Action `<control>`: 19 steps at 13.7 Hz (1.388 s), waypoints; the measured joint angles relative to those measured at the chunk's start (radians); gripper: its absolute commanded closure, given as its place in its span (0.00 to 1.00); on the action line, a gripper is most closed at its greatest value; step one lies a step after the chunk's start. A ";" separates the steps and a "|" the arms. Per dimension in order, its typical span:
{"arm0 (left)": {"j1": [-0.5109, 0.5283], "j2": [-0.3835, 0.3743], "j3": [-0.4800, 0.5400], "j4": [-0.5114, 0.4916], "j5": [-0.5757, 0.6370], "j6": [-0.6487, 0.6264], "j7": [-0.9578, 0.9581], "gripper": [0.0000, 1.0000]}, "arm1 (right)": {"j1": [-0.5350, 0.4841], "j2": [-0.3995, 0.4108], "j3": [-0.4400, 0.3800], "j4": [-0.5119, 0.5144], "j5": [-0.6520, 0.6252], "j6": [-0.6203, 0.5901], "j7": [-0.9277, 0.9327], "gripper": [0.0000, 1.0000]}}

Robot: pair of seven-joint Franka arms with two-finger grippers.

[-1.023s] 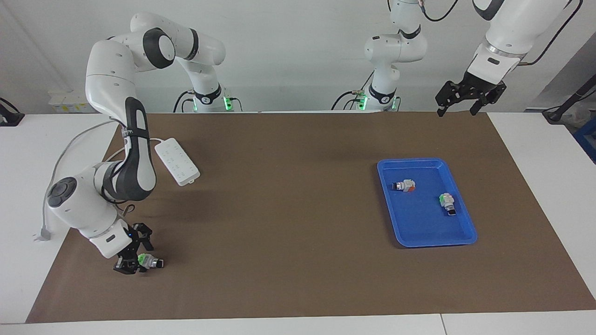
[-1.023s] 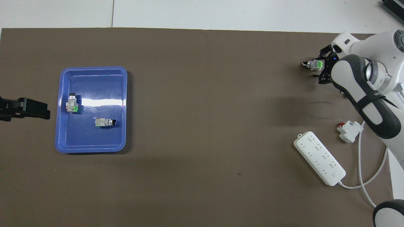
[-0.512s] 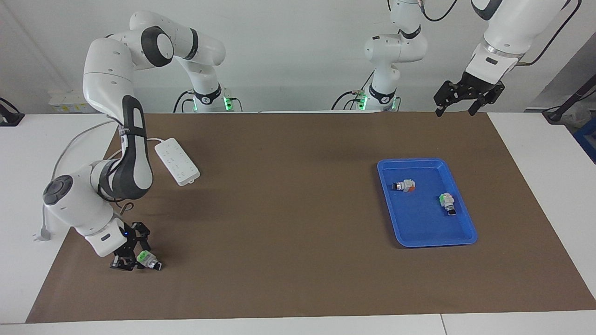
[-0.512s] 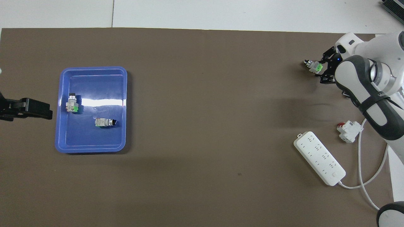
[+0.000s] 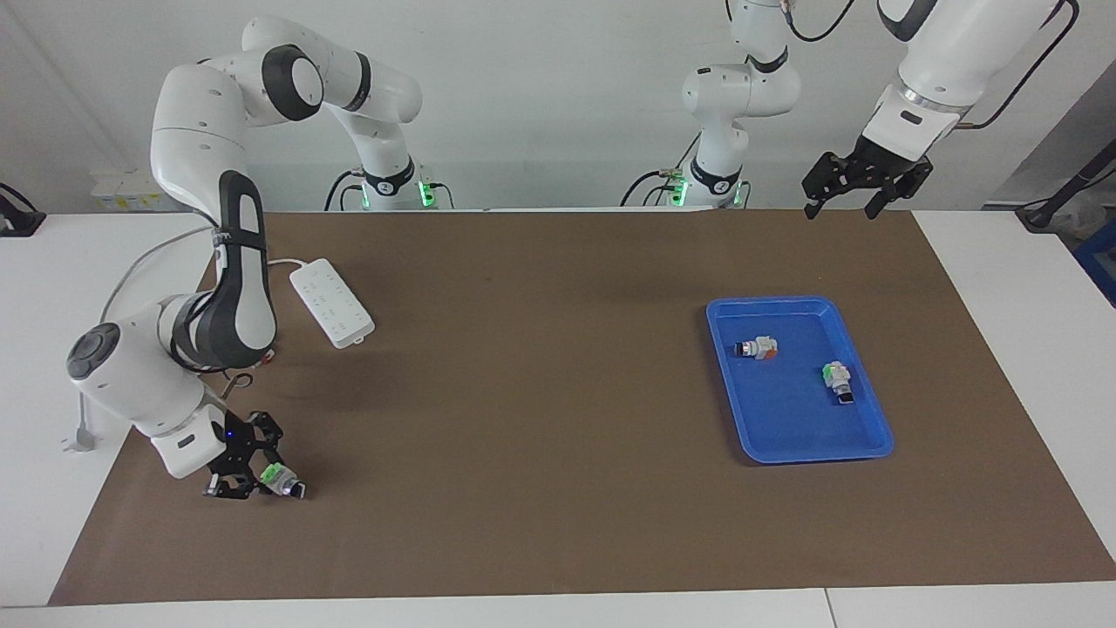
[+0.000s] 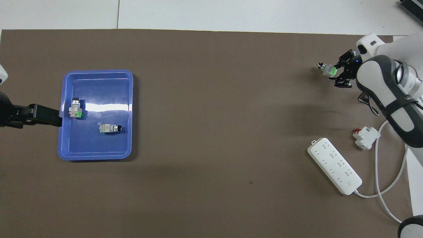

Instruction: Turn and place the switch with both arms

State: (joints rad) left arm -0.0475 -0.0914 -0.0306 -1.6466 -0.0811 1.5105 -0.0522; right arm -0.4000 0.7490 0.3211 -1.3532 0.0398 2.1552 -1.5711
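Note:
My right gripper (image 5: 259,475) is low over the mat at the right arm's end of the table, shut on the green base of a switch (image 5: 281,482). Its black knob sticks out past the fingers toward the table's middle. The switch also shows in the overhead view (image 6: 327,69), at the right gripper (image 6: 337,71). My left gripper (image 5: 842,208) is open, empty and raised high. In the overhead view the left gripper (image 6: 57,118) overlaps the edge of the blue tray (image 6: 96,71).
The blue tray (image 5: 767,303) holds another green-based switch (image 5: 837,377) (image 6: 75,111) and an orange-red-based switch (image 5: 758,348) (image 6: 110,128). A white power strip (image 5: 331,303) (image 6: 334,166) and a white-and-red breaker block (image 6: 365,137) lie near the right arm, with a trailing cable.
My right gripper has turned with the switch, swinging its knob around, and has shifted slightly toward the table's end. My left gripper has drifted toward the tray.

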 measured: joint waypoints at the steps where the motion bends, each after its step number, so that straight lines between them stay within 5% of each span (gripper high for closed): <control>1: 0.000 -0.001 0.001 -0.002 -0.020 0.000 0.000 0.00 | 0.001 -0.026 0.021 -0.001 0.001 -0.034 0.000 1.00; 7: 0.001 -0.016 0.005 -0.037 -0.187 0.002 -0.001 0.04 | 0.011 -0.222 0.202 -0.088 0.014 -0.171 0.014 1.00; 13: 0.000 -0.060 -0.002 -0.147 -0.352 0.068 -0.011 0.07 | 0.022 -0.264 0.381 -0.115 0.056 -0.217 0.017 1.00; 19: -0.050 -0.087 -0.043 -0.243 -0.495 0.246 -0.163 0.12 | 0.059 -0.340 0.440 -0.124 0.244 -0.219 0.054 1.00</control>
State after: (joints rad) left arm -0.0975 -0.1785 -0.0737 -1.8899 -0.5764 1.7563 -0.2149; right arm -0.3413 0.4086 0.7615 -1.4768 0.2843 1.9366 -1.5171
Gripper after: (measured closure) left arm 0.101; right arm 0.559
